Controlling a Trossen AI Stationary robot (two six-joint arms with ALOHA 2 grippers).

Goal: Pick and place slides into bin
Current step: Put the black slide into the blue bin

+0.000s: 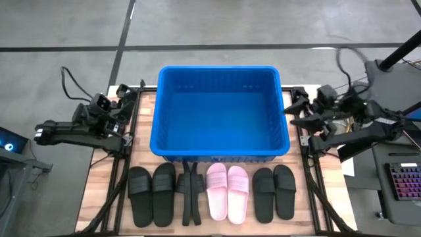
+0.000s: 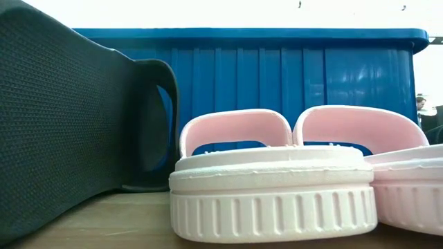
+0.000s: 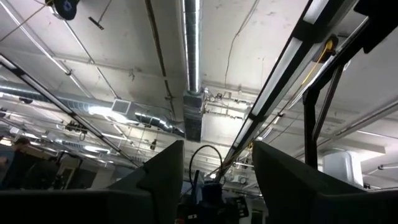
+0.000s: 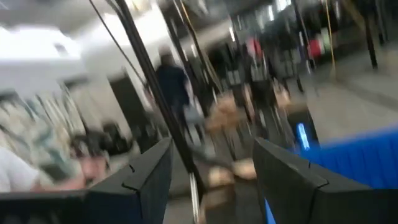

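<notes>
Light wooden bench (image 1: 146,141) with visible plank grain, framed by dark metal rails along both sides. Directly on it: blue bin (image 1: 220,150) across the far half, ribbed walls, thick rim, open top. In front of the bin, a row of slides along the near edge: pair of black slides (image 1: 151,193) at the left, flat, toes toward the bin; next, two black slides on edge (image 1: 190,192), pressed together, just beside them; then a pink pair (image 1: 227,190), flat, side by side and touching; then another black pair (image 1: 274,191) at the right. From bench height, pink slides (image 2: 277,190) close up, ribbed sole edges resting on the wood, bin wall (image 2: 291,76) behind.
</notes>
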